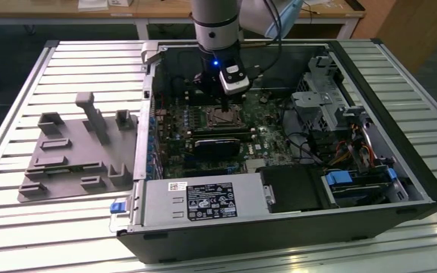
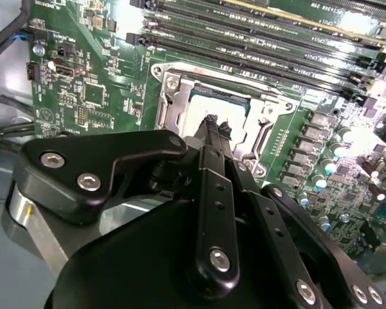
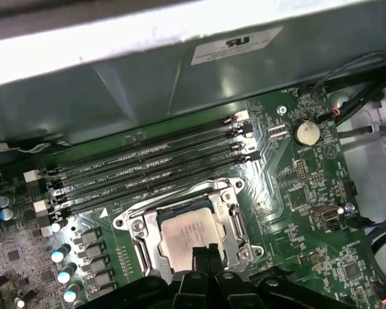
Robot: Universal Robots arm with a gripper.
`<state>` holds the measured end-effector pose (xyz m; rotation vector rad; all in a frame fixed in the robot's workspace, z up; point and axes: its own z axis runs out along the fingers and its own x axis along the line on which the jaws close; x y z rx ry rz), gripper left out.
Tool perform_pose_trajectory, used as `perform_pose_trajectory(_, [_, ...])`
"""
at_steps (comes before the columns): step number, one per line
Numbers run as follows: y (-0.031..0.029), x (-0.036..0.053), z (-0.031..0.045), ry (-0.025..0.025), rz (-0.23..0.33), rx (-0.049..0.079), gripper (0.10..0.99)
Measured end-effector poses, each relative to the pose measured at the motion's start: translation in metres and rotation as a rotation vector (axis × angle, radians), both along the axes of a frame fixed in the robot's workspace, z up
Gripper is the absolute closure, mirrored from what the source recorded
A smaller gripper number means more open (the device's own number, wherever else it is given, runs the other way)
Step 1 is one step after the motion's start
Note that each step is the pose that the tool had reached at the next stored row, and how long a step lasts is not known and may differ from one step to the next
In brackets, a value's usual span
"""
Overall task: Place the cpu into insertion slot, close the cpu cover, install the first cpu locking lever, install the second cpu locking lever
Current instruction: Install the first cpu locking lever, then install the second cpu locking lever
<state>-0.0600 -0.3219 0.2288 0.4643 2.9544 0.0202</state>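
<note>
Fingers (image 2: pixel 213 127) clenched w/ nothing held, tips just over cpu (image 3: pixel 183 237) seated in insertion slot (image 3: pixel 143 248).

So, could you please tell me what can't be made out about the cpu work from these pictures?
- Cpu: its near edge is hidden behind the gripper in both wrist views.
- Cpu cover: in the exterior view it is too small to judge whether it is latched.
- Locking levers: not clearly distinguishable in the exterior view.
</note>
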Motion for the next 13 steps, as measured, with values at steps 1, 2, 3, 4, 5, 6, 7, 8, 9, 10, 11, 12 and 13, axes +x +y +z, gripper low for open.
perform_pose_trajectory(1, [0.0,0.0,0.0019,0.0,0.0,0.0,0.984])
perform_pose_trajectory(2, [0.0,0.0,0.0038,-0.0001,0.0,0.0,0.984])
perform_pose_trajectory(3, [0.0,0.0,0.0056,-0.0001,0.0,0.0,0.984])
perform_pose_trajectory(4, [0.0,0.0,0.0071,0.0,0.0,0.0,0.984])
perform_pose_trajectory(5, [0.0,0.0,0.0082,0.0,0.0,0.0,0.984])
perform_pose_trajectory(6, [0.0,0.0,0.0084,-0.0001,0.0,0.0,0.984])
perform_pose_trajectory(7, [0.0,0.0,0.0083,-0.0001,0.0,0.0,0.984])
perform_pose_trajectory(8, [0.0,0.0,0.0083,-0.0002,0.0,0.0,0.984])
perform_pose_trajectory(9, [0.0,0.0,0.0087,0.0,0.0,0.0,0.984])
perform_pose_trajectory(10, [0.0,0.0,0.009,0.0,0.0,0.0,0.984])
perform_pose_trajectory(11, [0.0,0.0,0.009,0.0,0.0,0.0,0.984])
perform_pose_trajectory(12, [0.0,0.0,0.009,0.0,0.0,0.0,0.984])
perform_pose_trajectory(13, [0.0,0.0,0.009,-0.0001,0.0,0.0,0.984])
